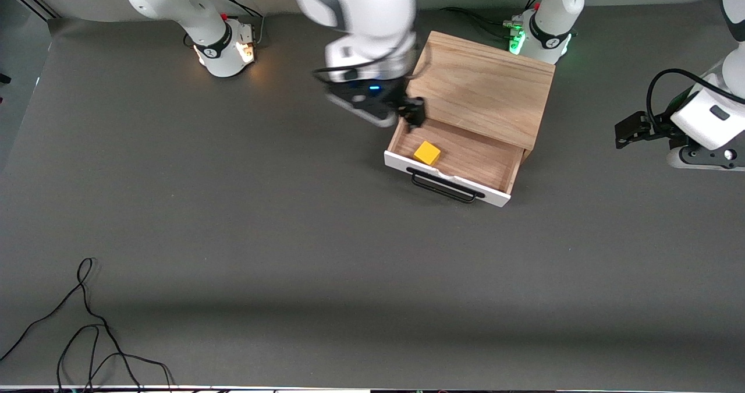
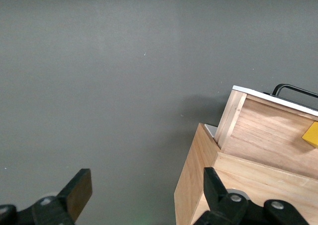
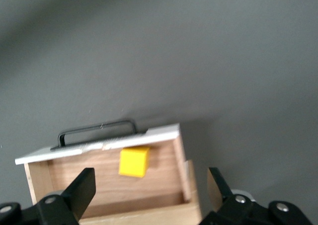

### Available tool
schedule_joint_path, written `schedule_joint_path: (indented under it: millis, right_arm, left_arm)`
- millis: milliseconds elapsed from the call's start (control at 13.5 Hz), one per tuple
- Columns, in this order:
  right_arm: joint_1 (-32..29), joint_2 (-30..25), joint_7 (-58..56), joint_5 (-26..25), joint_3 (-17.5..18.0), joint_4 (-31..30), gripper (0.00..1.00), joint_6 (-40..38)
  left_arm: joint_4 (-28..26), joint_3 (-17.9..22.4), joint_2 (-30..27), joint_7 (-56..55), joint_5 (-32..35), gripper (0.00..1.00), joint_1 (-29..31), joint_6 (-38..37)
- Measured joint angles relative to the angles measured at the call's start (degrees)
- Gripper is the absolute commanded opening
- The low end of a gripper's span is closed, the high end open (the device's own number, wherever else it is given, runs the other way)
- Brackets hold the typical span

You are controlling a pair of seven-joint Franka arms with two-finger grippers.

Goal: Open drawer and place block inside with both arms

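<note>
- Drawer [image 1: 460,163] stands pulled out of the oak box [image 1: 486,87], its white front and black bar handle [image 1: 445,186] turned toward the front camera, long axis running along the front, slightly skewed toward the left arm's end.
- Block [image 1: 427,152] rests flat on the wooden floor inside the drawer, just below the right gripper [image 1: 411,113], at the end toward the right arm.
- Right gripper hovers over the drawer's inner corner, fingers [image 3: 79,192] spread wide, holding nothing.
- Left gripper [image 1: 631,131] waits over bare table beside the box, fingers [image 2: 77,192] wide, empty.
- Table [image 1: 233,236] is dark grey matte; loose black cable [image 1: 87,335] lies at the camera-side edge.
</note>
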Motion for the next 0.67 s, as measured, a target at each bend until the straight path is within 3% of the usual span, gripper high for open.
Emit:
schedule_joint_path:
  millis: [371,668]
  right_arm:
    - [-20.35,-17.92,-23.51,0.24,6.98,-17.26,1.00,-1.00]
    - [-32.96,-25.41,-46.09,0.27,7.92,-24.19,1.00,-5.50]
  left_arm:
    - [-0.01,-0.03,0.01,0.02,0.00,1.00,0.00,-0.02]
    - [-0.01,-0.02,0.01,0.03,0.00,1.00,-0.01,-0.02]
